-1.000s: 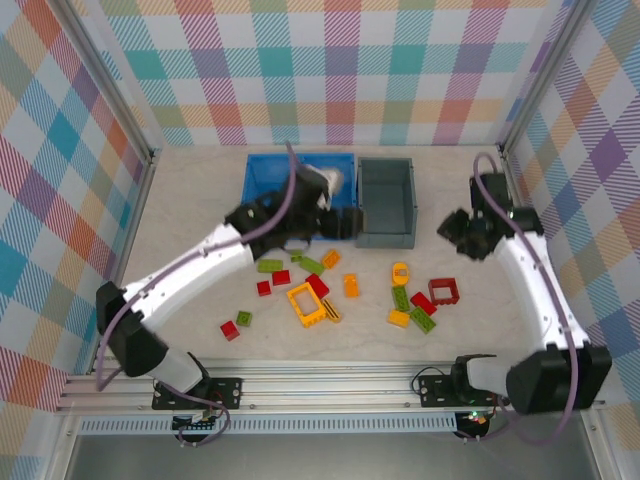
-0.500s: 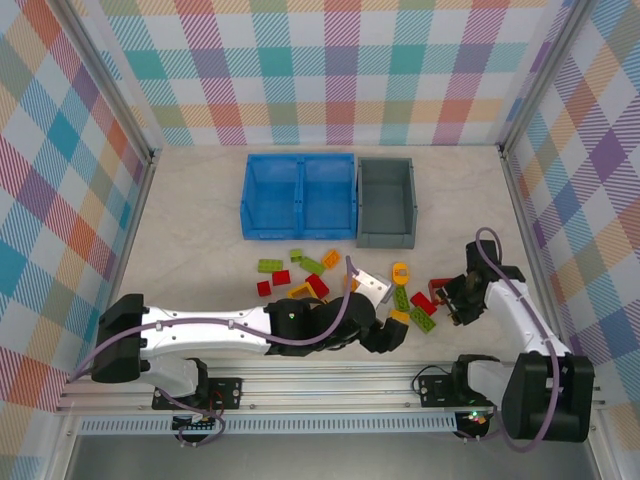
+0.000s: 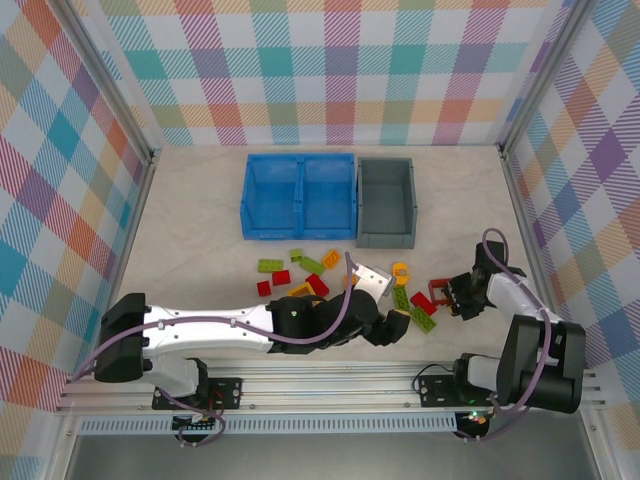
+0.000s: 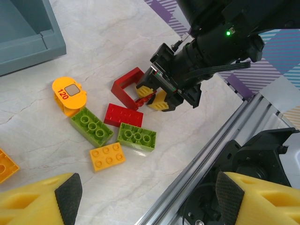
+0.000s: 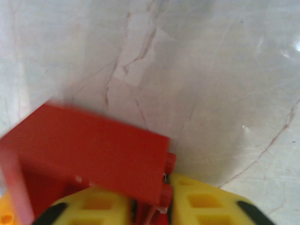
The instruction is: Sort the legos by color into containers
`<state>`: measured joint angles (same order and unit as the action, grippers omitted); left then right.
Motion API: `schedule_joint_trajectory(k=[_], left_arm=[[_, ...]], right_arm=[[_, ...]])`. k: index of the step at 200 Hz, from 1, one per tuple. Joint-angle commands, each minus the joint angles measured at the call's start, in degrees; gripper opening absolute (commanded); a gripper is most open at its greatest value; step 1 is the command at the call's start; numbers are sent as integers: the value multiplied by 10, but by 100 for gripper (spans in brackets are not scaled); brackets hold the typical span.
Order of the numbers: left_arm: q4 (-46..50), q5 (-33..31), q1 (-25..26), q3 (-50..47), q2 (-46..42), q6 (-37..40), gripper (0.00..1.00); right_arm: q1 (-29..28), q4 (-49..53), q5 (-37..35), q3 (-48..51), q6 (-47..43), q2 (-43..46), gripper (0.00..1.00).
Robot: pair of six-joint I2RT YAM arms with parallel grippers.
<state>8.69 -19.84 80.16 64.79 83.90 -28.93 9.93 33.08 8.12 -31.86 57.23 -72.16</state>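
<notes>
Both arms had come down to the pile within the second! The right gripper (image 3: 455, 298) had narrowed onto the red frame piece (image 4: 125, 87), lower right in the top view, pinching its wall between the pads. The left gripper (image 4: 146, 199) hung wide open and empty over the legos (image 3: 421, 317). A carry to the blue bin (image 3: 247, 195) looked next.

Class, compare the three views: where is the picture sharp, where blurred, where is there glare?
Top external: evenly lit, sharp, only soft shadows on the table. Left wrist: bricks crisp, its own yellow fingers soft at the bottom edge. Right wrist: the red frame brick is too close and blurred; faint glare upper right.
</notes>
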Motion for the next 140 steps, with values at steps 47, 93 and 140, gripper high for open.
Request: schedule_joint_trajectory(k=[47, 93, 140], left_arm=[[30, -43, -3, 39, -3, 6, 77], [149, -57, -74, 103, -27, -37, 77], [250, -66, -166, 204, -16, -39, 77]], right_arm=[[2, 7, -50, -46, -51, 16, 0], [-115, 98, -156, -200, -155, 81, 0], [-279, 135, -217, -441, -288, -99, 0]])
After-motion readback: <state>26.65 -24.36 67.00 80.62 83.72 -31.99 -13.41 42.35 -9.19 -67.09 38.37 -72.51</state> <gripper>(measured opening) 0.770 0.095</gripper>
